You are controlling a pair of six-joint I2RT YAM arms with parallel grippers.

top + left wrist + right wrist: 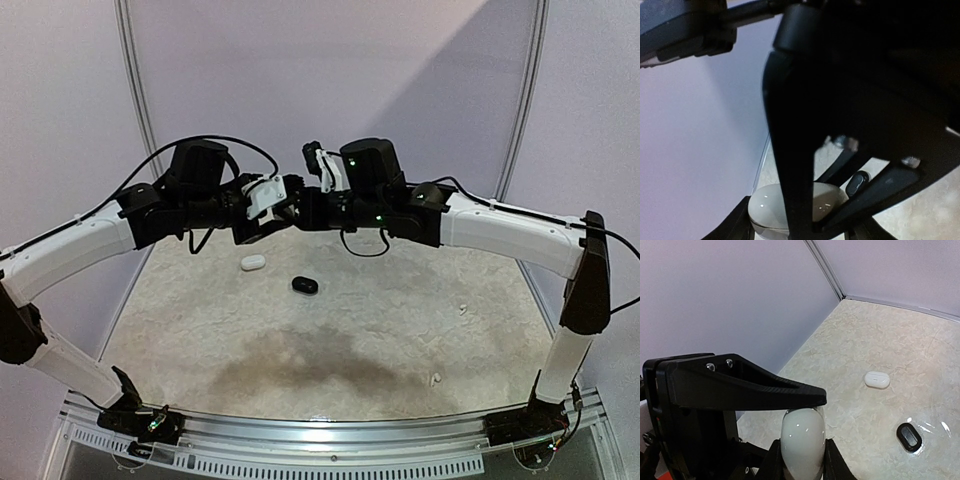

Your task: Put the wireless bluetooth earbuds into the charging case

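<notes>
Marbled tabletop (400, 330) lies below. Left gripper (797, 225) clamps a white charging case (802, 435); right gripper (803, 456) pinches its broad faces.

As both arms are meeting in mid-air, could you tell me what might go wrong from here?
1. The left gripper and right gripper both crowd the held case above the table; an uneven squeeze or pull could pop it free and drop it.
2. The case is smooth and rounded, so it may twist.
3. Two tiny white bits, likely buds, lie loose at the table's right; a falling case could scatter them.
</notes>
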